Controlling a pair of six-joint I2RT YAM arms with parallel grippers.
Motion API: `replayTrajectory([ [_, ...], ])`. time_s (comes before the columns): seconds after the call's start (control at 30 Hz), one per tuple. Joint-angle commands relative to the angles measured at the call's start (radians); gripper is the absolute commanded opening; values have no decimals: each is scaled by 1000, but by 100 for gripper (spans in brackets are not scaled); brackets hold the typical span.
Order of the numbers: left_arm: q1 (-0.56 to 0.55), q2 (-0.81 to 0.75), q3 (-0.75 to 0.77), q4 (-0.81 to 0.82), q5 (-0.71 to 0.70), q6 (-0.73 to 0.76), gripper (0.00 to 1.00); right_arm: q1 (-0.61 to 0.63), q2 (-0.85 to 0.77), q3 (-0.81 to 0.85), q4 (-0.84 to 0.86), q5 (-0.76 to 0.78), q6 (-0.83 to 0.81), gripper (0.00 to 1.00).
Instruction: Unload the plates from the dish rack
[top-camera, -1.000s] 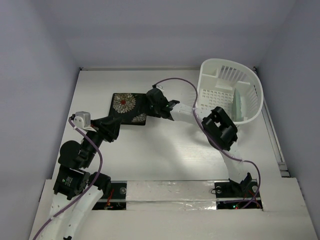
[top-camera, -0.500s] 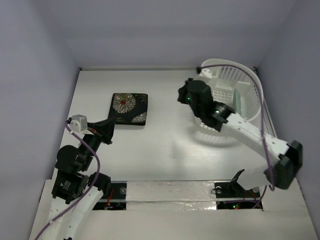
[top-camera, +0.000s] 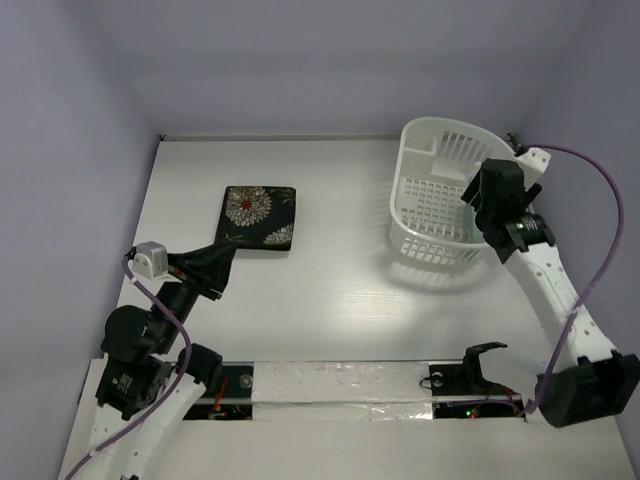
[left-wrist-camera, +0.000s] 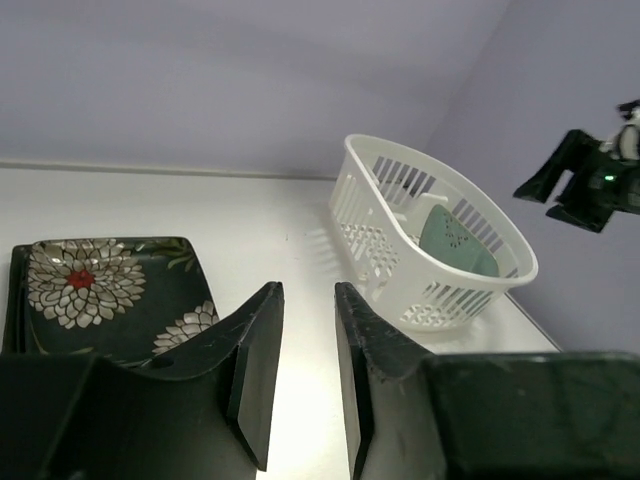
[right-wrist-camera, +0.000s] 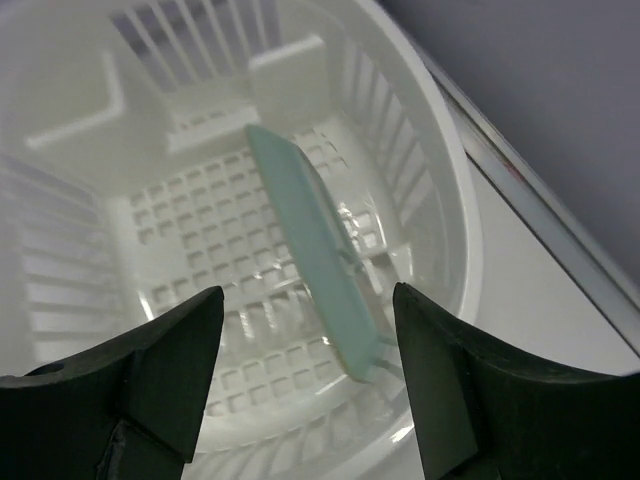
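Observation:
The white dish rack (top-camera: 412, 185) stands at the back right of the table. A pale mint-green plate (right-wrist-camera: 310, 240) leans on edge inside it, also in the left wrist view (left-wrist-camera: 455, 240). My right gripper (right-wrist-camera: 308, 295) hovers over the rack's right side (top-camera: 487, 200), open wide, the mint plate below and between its fingers without touching. A black plate with white-red flowers (top-camera: 258, 216) lies flat at the left. My left gripper (top-camera: 222, 262) sits just near of that plate (left-wrist-camera: 100, 290), its jaws a narrow gap apart (left-wrist-camera: 305, 292) with nothing between them.
Lilac walls close in the table on the left, back and right. The rack (left-wrist-camera: 440, 250) sits close to the right wall and a metal strip (right-wrist-camera: 540, 200) along the table's right edge. A taped bar (top-camera: 340, 385) runs across the near edge between the arm bases.
My right arm has swung from the black flowered plate across to the rack's right side, its jaws now wide. My left gripper has drawn back slightly toward the near edge.

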Motion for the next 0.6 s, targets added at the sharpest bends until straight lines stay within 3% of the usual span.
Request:
replayTrajectory([
  [0.0, -28, -8, 7, 8, 31, -5, 25, -34, 116, 30, -93, -66, -101, 74],
  [0.27, -76, -74, -7, -5, 19, -13, 30, -55, 343, 121, -165, -98, -182, 72],
  [0.37, -85, -84, -7, -5, 19, -10, 30, -70, 408, 164, -203, -68, -190, 67],
  [0.57, -94, -104, -7, -6, 10, -7, 31, -70, 549, 250, -301, 20, -198, 37],
])
